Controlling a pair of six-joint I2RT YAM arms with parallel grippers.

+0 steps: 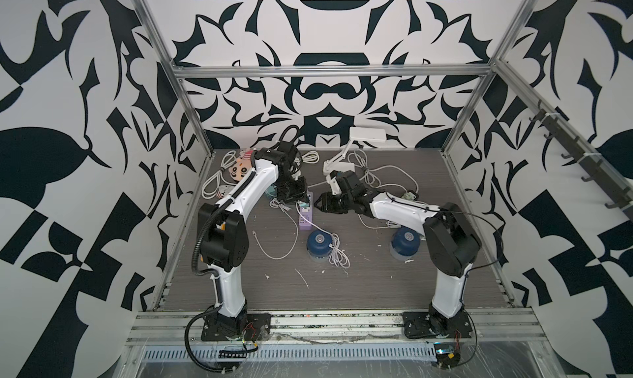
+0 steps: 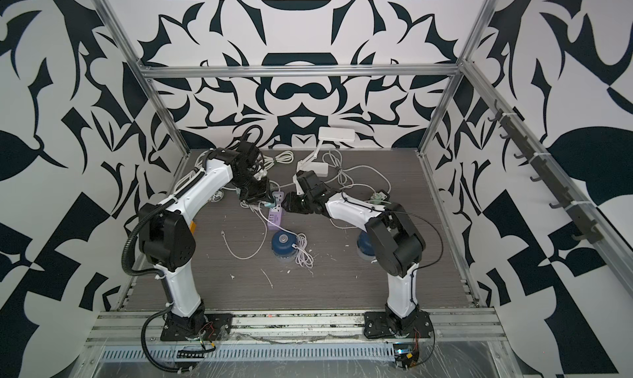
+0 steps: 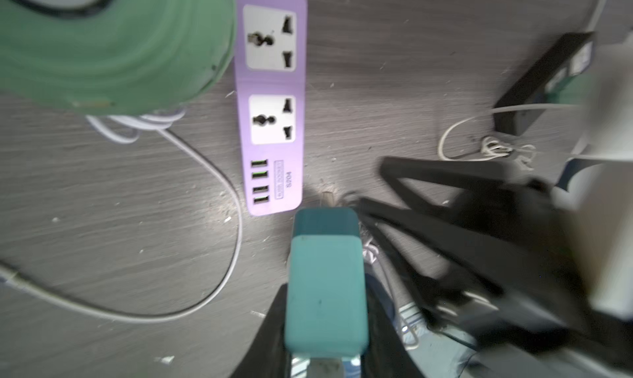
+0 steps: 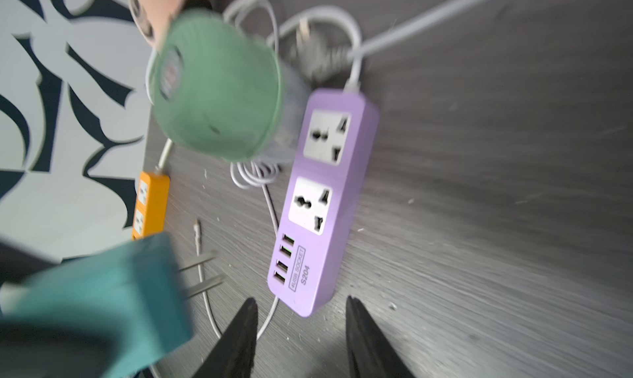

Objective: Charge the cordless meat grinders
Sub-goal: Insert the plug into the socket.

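Observation:
Two navy blue cordless meat grinders [image 1: 319, 244] [image 1: 406, 242] stand on the table's front half, the right one partly behind my right arm. The mint green grinder [image 3: 102, 44] [image 4: 219, 92] stands beside the purple power strip [image 1: 305, 217] [image 3: 274, 102] [image 4: 325, 201]. My left gripper [image 3: 325, 290] is shut on a teal plug adapter [image 3: 325, 273] [image 4: 102, 297], held just off the strip's USB end, its two prongs bare. My right gripper [image 4: 301, 301] [image 1: 318, 203] is open at that same end, with nothing between its fingers.
An orange power strip [image 4: 150, 205] lies by the left wall and a black one [image 3: 544, 81] further back. White cables [image 1: 274, 246] loop over the table. A white desk lamp [image 1: 366, 134] and a cartoon-face item [image 1: 239, 167] sit at the back.

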